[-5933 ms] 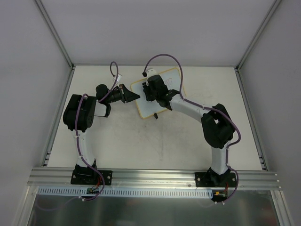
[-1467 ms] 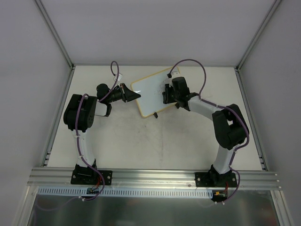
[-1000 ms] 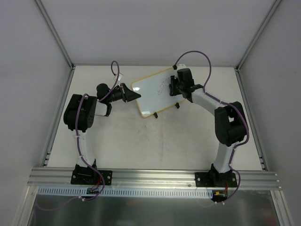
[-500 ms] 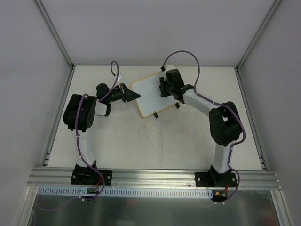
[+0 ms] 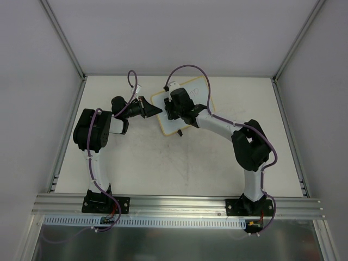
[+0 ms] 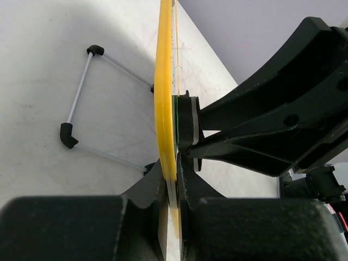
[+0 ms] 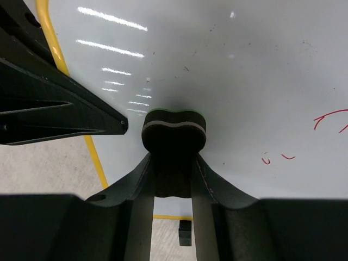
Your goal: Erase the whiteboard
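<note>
Seen from above, the right jaws have swept from the right end of the whiteboard [image 5: 202, 91] to its left part in the last second. They now sit close to the left jaws, which are clenched on the board's left rim and have not shifted. I judge that pass covered much of the board's face, though faint marks seem to remain near the uncovered upper right corner. The board lies at the far middle of the surface [image 5: 179, 168], with bare room in front and the enclosure walls well apart. In the left wrist view the board is edge-on, its yellow rim [image 6: 164, 98] pinched between the left jaws. The eraser [image 6: 186, 126] is pressed against the board's face just beside that grip, and a wire stand [image 6: 81, 98] rests on the surface behind the board. In the right wrist view the right jaws are grasping the eraser, which is flat against the white face. The left arm's dark finger [image 7: 60, 117] and the rim stand just to its left, so little travel is left that way. Red strokes [image 7: 329, 117] and small red ticks [image 7: 274, 159] remain to the right, where the face is open for a return stroke.
</note>
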{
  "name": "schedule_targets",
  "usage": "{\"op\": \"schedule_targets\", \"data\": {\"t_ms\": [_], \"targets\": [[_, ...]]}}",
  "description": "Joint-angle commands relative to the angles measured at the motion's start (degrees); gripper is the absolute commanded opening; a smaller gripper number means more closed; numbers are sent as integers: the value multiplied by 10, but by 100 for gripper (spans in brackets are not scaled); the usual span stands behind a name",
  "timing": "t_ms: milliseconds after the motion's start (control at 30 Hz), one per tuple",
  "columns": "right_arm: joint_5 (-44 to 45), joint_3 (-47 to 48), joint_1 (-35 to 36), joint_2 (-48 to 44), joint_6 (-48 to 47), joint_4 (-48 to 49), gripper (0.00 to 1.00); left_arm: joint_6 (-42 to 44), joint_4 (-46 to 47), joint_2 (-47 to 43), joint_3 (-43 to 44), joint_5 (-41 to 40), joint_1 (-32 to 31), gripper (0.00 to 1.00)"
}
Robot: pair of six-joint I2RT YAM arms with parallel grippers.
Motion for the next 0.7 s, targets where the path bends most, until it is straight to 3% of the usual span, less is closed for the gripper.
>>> {"op": "schedule_targets", "data": {"t_ms": [0,667], "targets": [[-37,7,13,37,23,18,0,76,115,3,13,35,-9,0],[-38,-67,-142,-27,11,18,0,77,114,4,14,36,-9,0]]}}
